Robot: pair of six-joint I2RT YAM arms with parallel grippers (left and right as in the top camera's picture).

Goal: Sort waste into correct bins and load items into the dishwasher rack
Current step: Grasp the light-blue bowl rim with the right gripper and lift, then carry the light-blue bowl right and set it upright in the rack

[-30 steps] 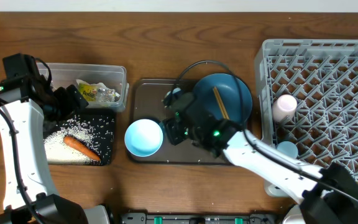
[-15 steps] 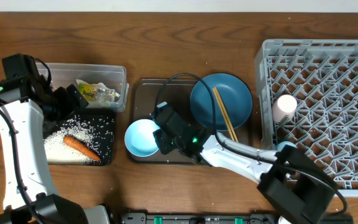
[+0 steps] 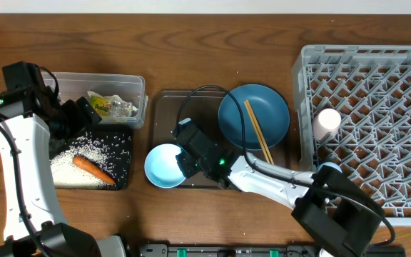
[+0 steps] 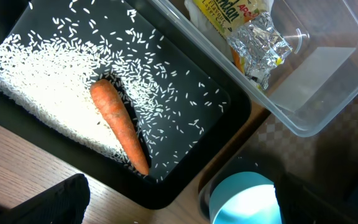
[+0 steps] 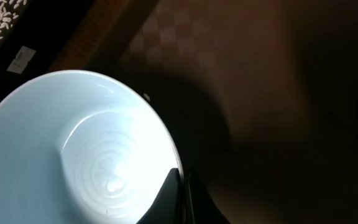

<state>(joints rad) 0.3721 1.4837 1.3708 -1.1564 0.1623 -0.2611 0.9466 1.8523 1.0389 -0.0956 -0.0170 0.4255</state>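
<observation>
My right gripper [image 3: 185, 163] is shut on the rim of the small light-blue bowl [image 3: 163, 165], one finger inside and one outside [image 5: 179, 190], at the front left corner of the dark-brown serving tray [image 3: 170, 107]. The blue plate [image 3: 254, 116] with wooden chopsticks [image 3: 257, 130] lies on that tray. The pinkish-white cup [image 3: 328, 122] and a light-blue cup [image 3: 328, 171] sit in the grey rack [image 3: 377, 107]. My left gripper [image 4: 179, 214] is open above the black tray [image 3: 122, 153], which holds rice [image 4: 48, 93] and the carrot [image 4: 118, 124]. The wrapper [image 4: 244, 28] lies in the clear tub [image 3: 138, 89].
The rack fills the right side of the table. The black tray and the clear tub stand one in front of the other at the left, close to the serving tray. A cable [image 3: 205, 93] loops over the serving tray behind my right arm.
My right arm came down to the bowl and closed on its rim; the bowl has shifted slightly toward the front. My left arm has not moved.
</observation>
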